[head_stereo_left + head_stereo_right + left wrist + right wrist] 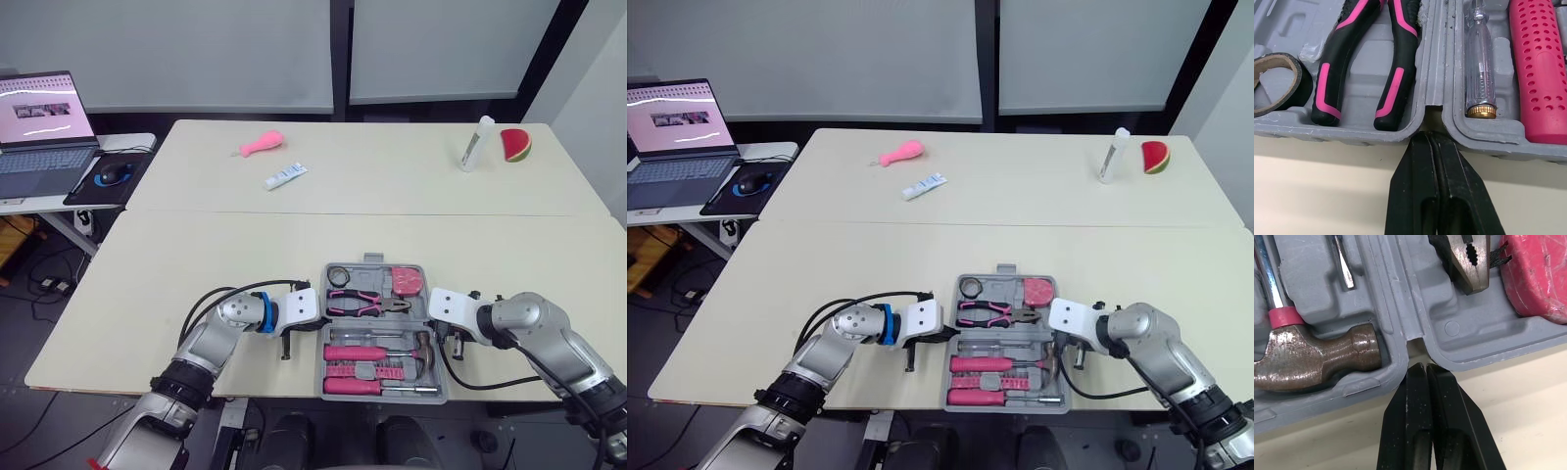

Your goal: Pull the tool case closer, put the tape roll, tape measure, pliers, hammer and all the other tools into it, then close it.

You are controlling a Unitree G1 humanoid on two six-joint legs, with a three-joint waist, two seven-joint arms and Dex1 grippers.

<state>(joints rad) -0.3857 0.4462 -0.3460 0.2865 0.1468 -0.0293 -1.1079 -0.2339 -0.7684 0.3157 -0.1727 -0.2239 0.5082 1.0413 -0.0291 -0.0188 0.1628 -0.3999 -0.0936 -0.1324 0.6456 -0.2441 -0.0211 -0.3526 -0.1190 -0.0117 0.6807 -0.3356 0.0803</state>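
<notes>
The grey tool case [373,265] lies open at the table's near edge. Its far half holds the black tape roll [339,273], pink-and-black pliers [367,303] and pink tape measure [409,282]. The near half holds the hammer [423,351], a pink-handled driver and a clear-handled screwdriver. My left gripper [1428,137] is shut, its tips at the notch between the halves on the case's left side. My right gripper [1422,368] is shut too, its tips at the same notch on the right side, beside the hammer head [1312,352].
On the far table lie a pink balloon-shaped toy [263,145], a white tube [286,176], a white bottle [477,144] and a watermelon slice [515,146]. A laptop [41,122] and mouse [116,173] sit on a side desk at the left.
</notes>
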